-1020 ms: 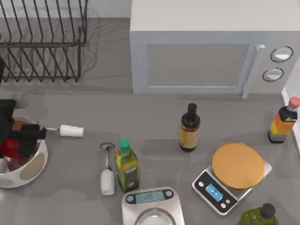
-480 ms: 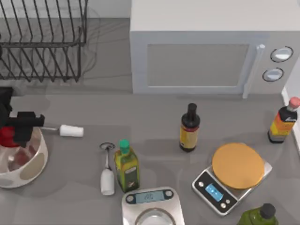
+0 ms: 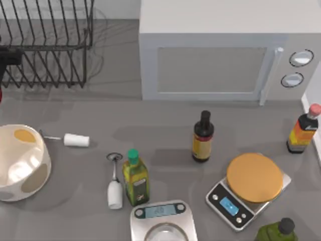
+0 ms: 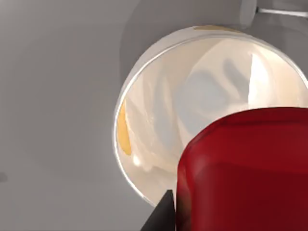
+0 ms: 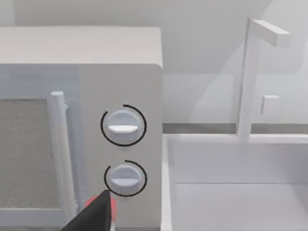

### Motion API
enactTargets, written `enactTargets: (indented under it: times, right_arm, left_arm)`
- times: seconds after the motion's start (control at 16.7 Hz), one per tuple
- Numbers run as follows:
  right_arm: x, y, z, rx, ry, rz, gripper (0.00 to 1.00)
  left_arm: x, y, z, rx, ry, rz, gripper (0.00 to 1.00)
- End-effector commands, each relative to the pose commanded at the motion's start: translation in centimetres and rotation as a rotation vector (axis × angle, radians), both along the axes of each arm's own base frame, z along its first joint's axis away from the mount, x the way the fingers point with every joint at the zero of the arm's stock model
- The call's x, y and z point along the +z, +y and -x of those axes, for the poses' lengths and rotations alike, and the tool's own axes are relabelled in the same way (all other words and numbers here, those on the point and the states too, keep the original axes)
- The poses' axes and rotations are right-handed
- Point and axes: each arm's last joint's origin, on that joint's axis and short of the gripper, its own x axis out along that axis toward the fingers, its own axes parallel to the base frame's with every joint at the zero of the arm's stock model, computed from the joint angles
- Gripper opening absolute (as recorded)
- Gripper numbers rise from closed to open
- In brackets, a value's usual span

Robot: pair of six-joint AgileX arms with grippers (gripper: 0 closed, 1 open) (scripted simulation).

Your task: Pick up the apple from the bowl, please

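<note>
The cream-white bowl (image 3: 22, 163) with tan spots sits at the table's left edge, and nothing lies inside it. My left gripper (image 3: 6, 63) is high at the far left, over the dish rack's front corner. It is shut on the glossy red apple (image 4: 245, 173). In the left wrist view the apple hangs well above the bowl (image 4: 159, 110). A thin red sliver of the apple (image 3: 0, 95) shows at the top view's left edge. My right gripper (image 5: 96, 216) is parked facing the microwave's knobs.
A wire dish rack (image 3: 47, 45) stands at the back left and a microwave (image 3: 225, 50) at the back. Two white-handled tools (image 3: 75, 140) lie near the bowl. Bottles (image 3: 202, 136) and two kitchen scales (image 3: 251, 188) fill the middle and right.
My left gripper has lifted the apple out of the bowl and moved up and back toward the far left. The bowl now holds nothing.
</note>
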Motion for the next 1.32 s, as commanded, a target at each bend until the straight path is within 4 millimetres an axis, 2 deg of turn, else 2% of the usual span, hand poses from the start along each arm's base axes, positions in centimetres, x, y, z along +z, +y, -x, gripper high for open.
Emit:
enactTargets:
  times: [0.18,0.36,0.72,0.84,1.02,1.14,1.32]
  right_arm:
    - [0.0,0.0,0.0,0.000,0.000,0.000,1.00]
    - [0.0,0.0,0.0,0.000,0.000,0.000,1.00]
    - [0.0,0.0,0.0,0.000,0.000,0.000,1.00]
    - [0.0,0.0,0.0,0.000,0.000,0.000,1.00]
    - [0.0,0.0,0.0,0.000,0.000,0.000,1.00]
    - [0.0,0.0,0.0,0.000,0.000,0.000,1.00]
    - [0.0,0.0,0.0,0.000,0.000,0.000,1.00]
  left_arm:
    - [5.0,0.0,1.6,0.000,-0.013,0.000,0.00]
    - [7.7,0.0,3.0,0.000,-0.030,0.000,0.00]
    - [7.8,0.0,3.0,0.004,-0.030,-0.001,0.00]
    - [7.3,-1.1,2.0,0.004,-0.024,0.001,0.00]
    - [5.2,-5.5,-1.0,0.004,-0.002,0.003,0.00]
    - [3.2,-10.2,-2.6,0.003,0.012,0.001,0.00]
    - [0.0,-17.9,-3.5,0.001,0.026,-0.004,0.00]
